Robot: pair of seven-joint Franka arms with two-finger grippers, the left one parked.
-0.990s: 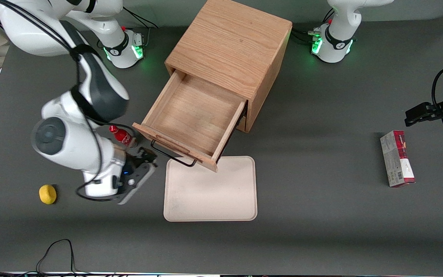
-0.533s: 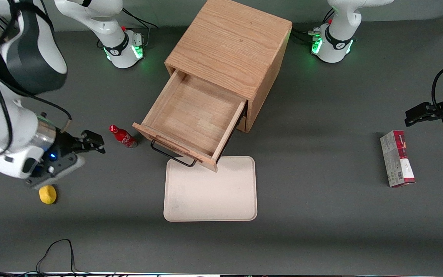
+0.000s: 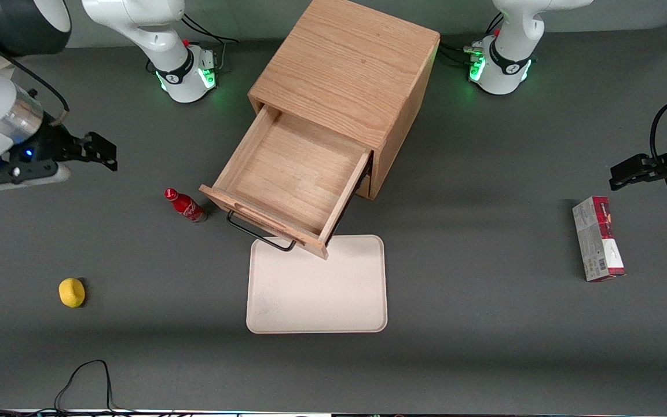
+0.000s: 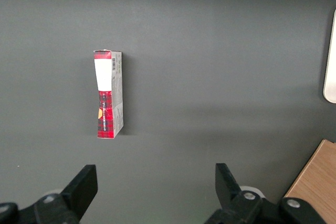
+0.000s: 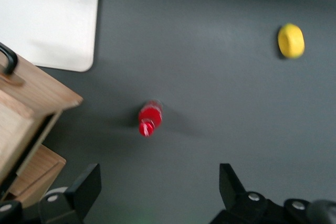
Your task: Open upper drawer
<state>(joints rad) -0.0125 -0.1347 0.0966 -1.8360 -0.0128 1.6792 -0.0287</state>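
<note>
The front view looks steeply down over the whole table from high up, while the right wrist view looks straight down from just above the spread gripper [image 5: 157, 187], sharing the red bottle [image 5: 149, 119] below the jaws, the yellow ball [image 5: 291, 41] and the tray [image 5: 50, 19].

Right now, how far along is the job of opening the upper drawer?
It looks done. The upper drawer is pulled well out of the cabinet, its bare wooden floor showing and its black handle hanging over the tray. Nothing is in hand: the right arm's hand is open, up over the table toward the working arm's end, apart from the handle and the red bottle. Nothing visible is left.
</note>
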